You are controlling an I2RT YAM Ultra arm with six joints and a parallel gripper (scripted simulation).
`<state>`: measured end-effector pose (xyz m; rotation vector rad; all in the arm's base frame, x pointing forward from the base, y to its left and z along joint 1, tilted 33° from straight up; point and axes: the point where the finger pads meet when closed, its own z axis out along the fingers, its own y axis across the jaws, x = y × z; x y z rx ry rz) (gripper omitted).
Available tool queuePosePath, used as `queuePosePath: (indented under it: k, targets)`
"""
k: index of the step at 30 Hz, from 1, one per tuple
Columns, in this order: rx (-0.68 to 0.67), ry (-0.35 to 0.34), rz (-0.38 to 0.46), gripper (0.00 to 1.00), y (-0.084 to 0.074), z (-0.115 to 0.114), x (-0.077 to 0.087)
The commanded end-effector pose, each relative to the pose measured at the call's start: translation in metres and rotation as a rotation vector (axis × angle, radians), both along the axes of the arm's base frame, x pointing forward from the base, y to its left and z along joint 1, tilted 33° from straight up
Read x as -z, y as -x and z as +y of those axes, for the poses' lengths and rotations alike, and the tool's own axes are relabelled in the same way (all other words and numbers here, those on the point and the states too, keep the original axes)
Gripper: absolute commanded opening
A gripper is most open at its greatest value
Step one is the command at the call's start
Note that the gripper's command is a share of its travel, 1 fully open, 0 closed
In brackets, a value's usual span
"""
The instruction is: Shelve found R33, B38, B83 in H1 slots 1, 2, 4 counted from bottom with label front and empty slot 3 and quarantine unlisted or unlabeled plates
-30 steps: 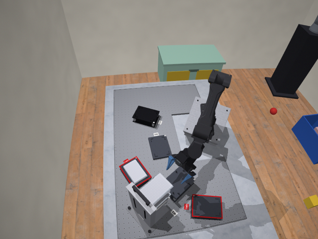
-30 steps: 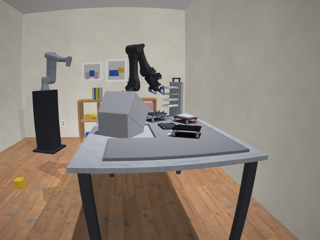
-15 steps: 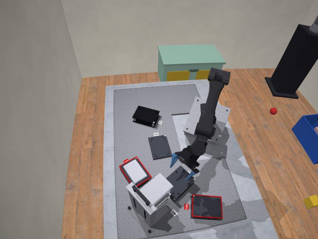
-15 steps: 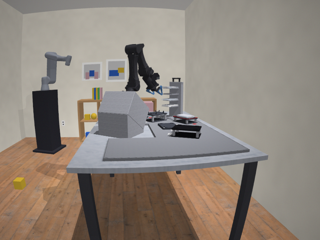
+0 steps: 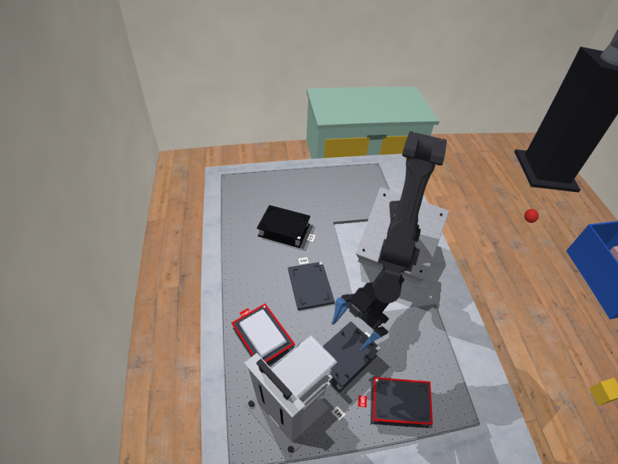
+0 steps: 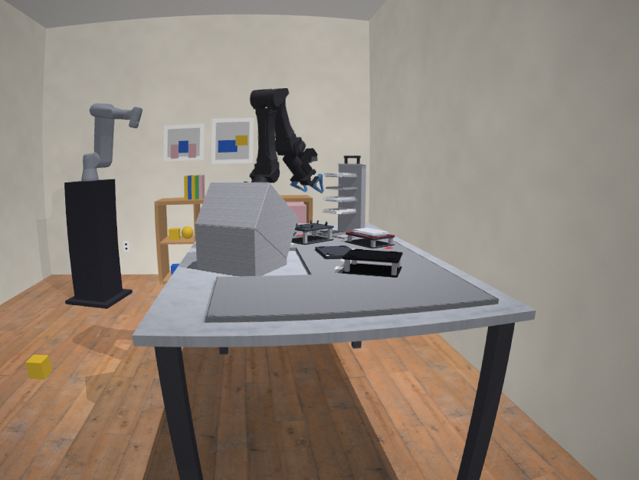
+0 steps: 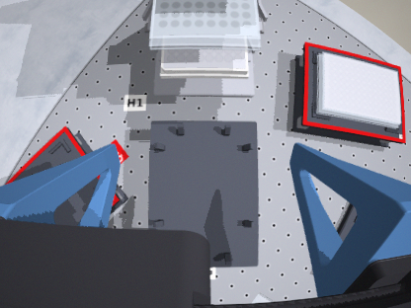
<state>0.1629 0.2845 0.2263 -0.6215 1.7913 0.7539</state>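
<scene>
The plate hotel H1 stands at the near end of the deck. It holds stacked pale plates; a clear well plate juts out at the front above whiter plates. I cannot read any ID label. My gripper is open and empty. It hangs above an empty dark nest with locator pins in front of the hotel. A red-framed quarantine nest holds a white plate. The other red-framed nest is empty.
The flat nest N6 is empty. A black raised nest stands at the far side of the deck. The arm's grey base block stands to the right. The H1 deck label lies beside the hotel front.
</scene>
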Motion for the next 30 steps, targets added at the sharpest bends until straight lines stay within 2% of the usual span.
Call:
queuePosePath:
  k: [1,8,9,10,11,19,23,25,26,27,28,30]
  targets:
    - [0.024,-0.008,-0.006,1.00,-0.007,0.002,0.006]
    - [0.021,-0.007,-0.006,1.00,-0.009,0.006,0.013]
    - [0.020,-0.036,-0.016,1.00,-0.010,0.010,0.000]
    - [0.020,-0.014,-0.008,1.00,-0.010,0.008,0.012]
    - [0.019,-0.007,-0.006,1.00,-0.010,0.008,0.017]
    - [0.014,-0.013,-0.008,1.00,-0.012,0.016,0.025]
    - [0.015,-0.006,-0.006,1.00,-0.013,0.018,0.034]
    - [0.015,-0.006,-0.006,1.00,-0.013,0.018,0.034]
    - [0.013,-0.039,-0.018,1.00,-0.015,0.024,0.019]
    - [0.014,-0.025,-0.013,1.00,-0.015,0.022,0.028]
    - [0.014,-0.025,-0.013,1.00,-0.015,0.022,0.028]
    - [0.011,-0.046,-0.021,1.00,-0.017,0.027,0.016]
